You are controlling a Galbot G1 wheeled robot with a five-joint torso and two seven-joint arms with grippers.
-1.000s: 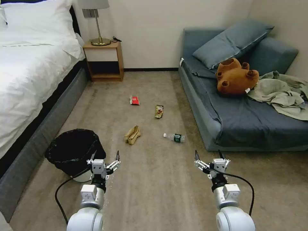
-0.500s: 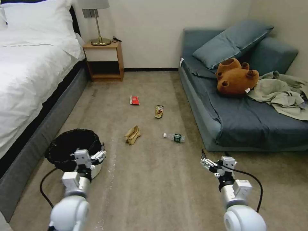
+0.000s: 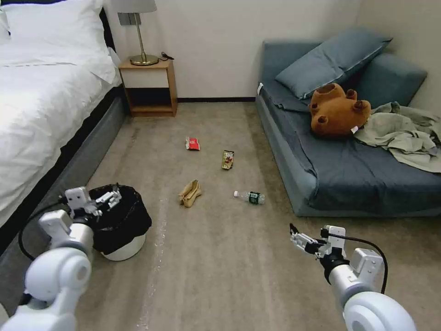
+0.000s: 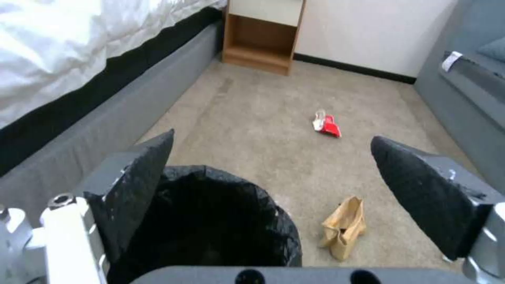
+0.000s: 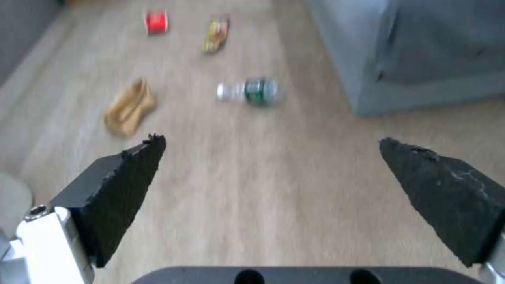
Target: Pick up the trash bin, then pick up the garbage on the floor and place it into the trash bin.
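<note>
Head view, trash bin [image 3: 120, 225] upright, mouth upward

Trash bin [image 3: 120, 230] beside bed [image 3: 41, 119] at left, garbage [image 3: 189, 193] mid-floor, sofa [image 3: 349, 165] right

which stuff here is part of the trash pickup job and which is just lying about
Part of the job:
- small white bin with black plastic liner, open left gripper over its rim
- red snack packet
- gold-brown snack wrapper
- crumpled tan paper bag
- clear plastic bottle with green label
- open right gripper, above bare carpet

Just lying about:
- brown plush toy
- grey-blue pillow
- rumpled green cloth
- brass lamp
</note>
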